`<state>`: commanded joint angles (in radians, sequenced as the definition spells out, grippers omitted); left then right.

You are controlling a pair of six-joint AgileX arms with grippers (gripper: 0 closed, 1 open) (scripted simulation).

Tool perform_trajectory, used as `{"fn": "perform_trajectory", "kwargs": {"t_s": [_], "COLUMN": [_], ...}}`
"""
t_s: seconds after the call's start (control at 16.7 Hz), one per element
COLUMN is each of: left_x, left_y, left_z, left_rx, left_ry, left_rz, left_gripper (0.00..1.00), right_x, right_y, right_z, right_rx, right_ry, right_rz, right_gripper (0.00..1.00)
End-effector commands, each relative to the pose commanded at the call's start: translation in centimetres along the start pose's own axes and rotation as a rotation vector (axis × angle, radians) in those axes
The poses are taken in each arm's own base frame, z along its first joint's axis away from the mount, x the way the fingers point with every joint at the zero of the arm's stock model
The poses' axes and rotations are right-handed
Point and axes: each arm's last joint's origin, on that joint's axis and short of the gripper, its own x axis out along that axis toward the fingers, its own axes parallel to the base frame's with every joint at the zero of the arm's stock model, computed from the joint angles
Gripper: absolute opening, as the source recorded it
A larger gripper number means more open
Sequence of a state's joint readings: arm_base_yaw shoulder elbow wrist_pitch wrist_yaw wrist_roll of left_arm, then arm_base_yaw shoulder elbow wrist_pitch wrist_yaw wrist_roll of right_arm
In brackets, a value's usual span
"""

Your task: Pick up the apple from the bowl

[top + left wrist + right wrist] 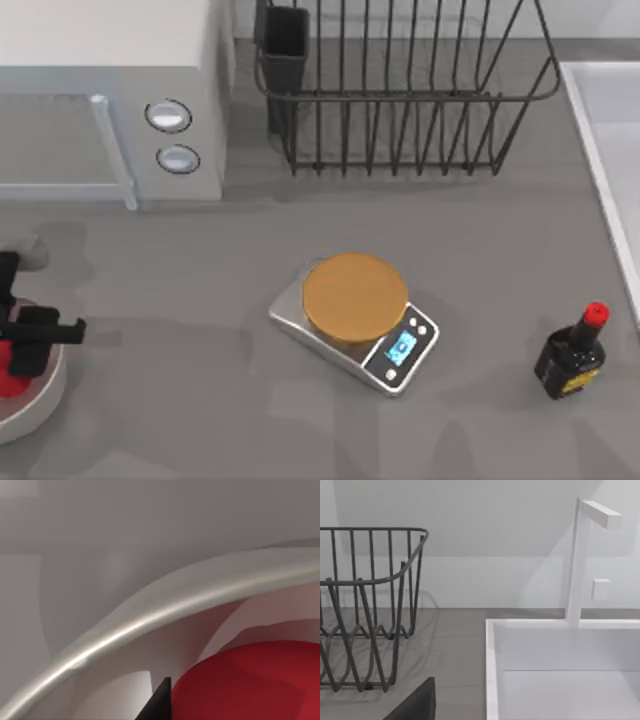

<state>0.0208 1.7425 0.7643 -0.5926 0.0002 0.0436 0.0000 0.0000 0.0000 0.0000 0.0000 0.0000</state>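
Starting at the lower left of the top view, my left gripper hangs over the bowl, which sits against the frame's left edge. The apple lies inside the bowl, directly under the gripper and mostly covered by it. In the left wrist view the apple looms large and very near, with the bowl's thick rim arcing behind it and one dark fingertip just beside the fruit. Whether the fingers are apart or pressed on the apple, I cannot tell. The apple is round, so no long axis matters; it lies straight below the fingers, and I judge the left arm far nearer.

Moving right: the scale sits centre, the sauce bottle lower right. The right wrist view faces the wire rack and sink.
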Motion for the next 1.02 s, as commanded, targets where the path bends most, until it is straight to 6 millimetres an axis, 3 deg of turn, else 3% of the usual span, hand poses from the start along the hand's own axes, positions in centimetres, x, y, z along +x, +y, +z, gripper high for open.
{"fn": "perform_trajectory", "kwargs": {"t_s": [0.3, 0.36, 0.54, 0.72, 1.02], "left_x": [0.0, -3.6, -4.3, -7.1, -16.4], "left_y": [0.0, 0.1, 0.1, 0.2, 0.2], "left_z": [0.0, -0.3, 0.2, 1.7, 3.5], "left_rx": [0.000, 0.039, 0.039, 0.040, 0.041], "left_ry": [0.000, -0.074, -0.069, -0.061, -0.041], "left_rz": [0.000, 0.019, 0.019, 0.019, 0.018], "left_gripper": [0.00, 0.00, 0.00, 0.00, 0.00], "right_x": [0.0, 0.0, 0.0, 0.0, 0.0], "right_y": [0.0, 0.0, 0.0, 0.0, 0.0], "right_z": [0.0, 0.0, 0.0, 0.0, 0.0], "right_rx": [0.000, 0.000, 0.000, 0.000, 0.000], "right_ry": [0.000, 0.000, 0.000, 0.000, 0.000], "right_rz": [0.000, 0.000, 0.000, 0.000, 0.000], "right_gripper": [1.00, 1.00, 1.00, 1.00, 1.00]}}
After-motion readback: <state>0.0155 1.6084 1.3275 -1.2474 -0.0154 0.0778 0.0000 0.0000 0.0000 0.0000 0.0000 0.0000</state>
